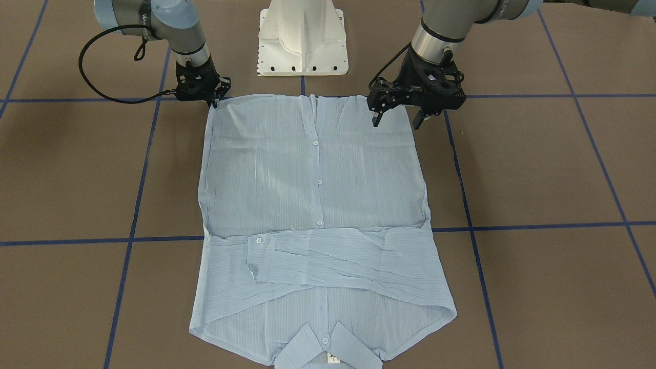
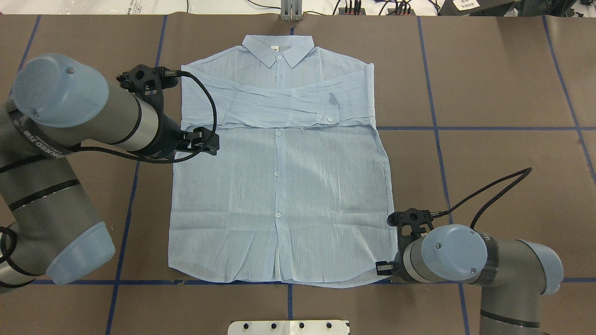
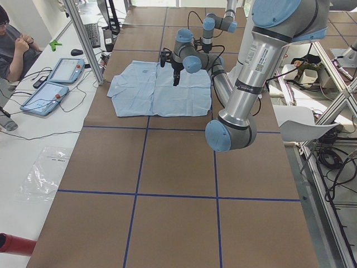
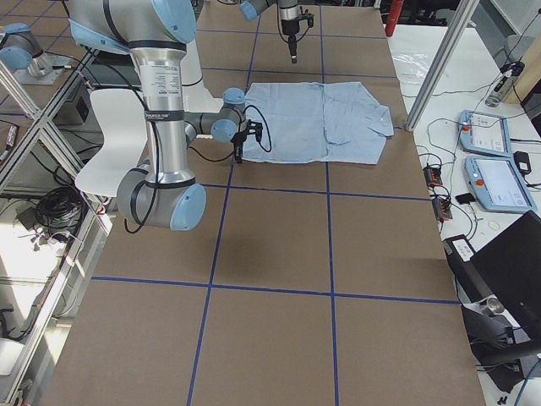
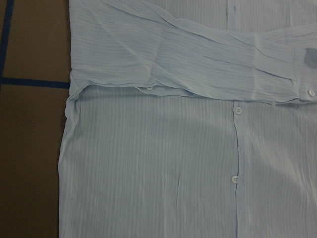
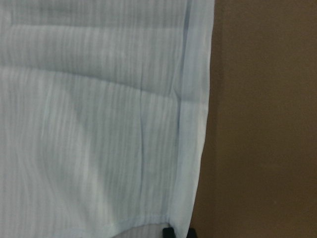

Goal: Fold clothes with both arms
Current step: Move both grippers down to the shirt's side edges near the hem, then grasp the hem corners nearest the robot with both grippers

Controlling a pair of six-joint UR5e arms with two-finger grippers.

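Where brown paper covers the long bench point(image 1: 538, 169), blue tape lines point(image 1: 512, 226) mark it into large squares. Beside the bench stand aluminium frame posts point(image 3: 83, 39) and a white side table point(image 3: 33, 145) carrying two tablet-like pendants point(image 3: 66, 70). One seated person point(image 3: 12, 47) is cut off by the picture edge. One white pedestal point(image 1: 302, 41) sits between the left arm point(image 1: 461, 20) and the right arm point(image 1: 169, 20).

One light blue striped shirt point(image 1: 307, 189) lies flat and front up on the bench, both sleeves point(image 1: 338, 259) folded across the chest. Five white buttons point(image 1: 320, 181) show: four down the front and one on a cuff.

The left claw point(image 1: 397, 122) hangs above one side of the shirt, its two fingers spread wide and holding nothing. The right claw point(image 1: 212, 102) sits low at a hem corner with its fingers narrow and its tips at the cloth edge. Whether they pinch the cloth cannot be told.

The collar point(image 1: 328, 351) lies at the shirt's end farthest from the right claw, partly cut off at the front view's bottom edge. From overhead, the right arm's own wrist hides its fingertips. The right wrist camera catches only two black tips point(image 6: 169, 231) at the bottom of its frame.
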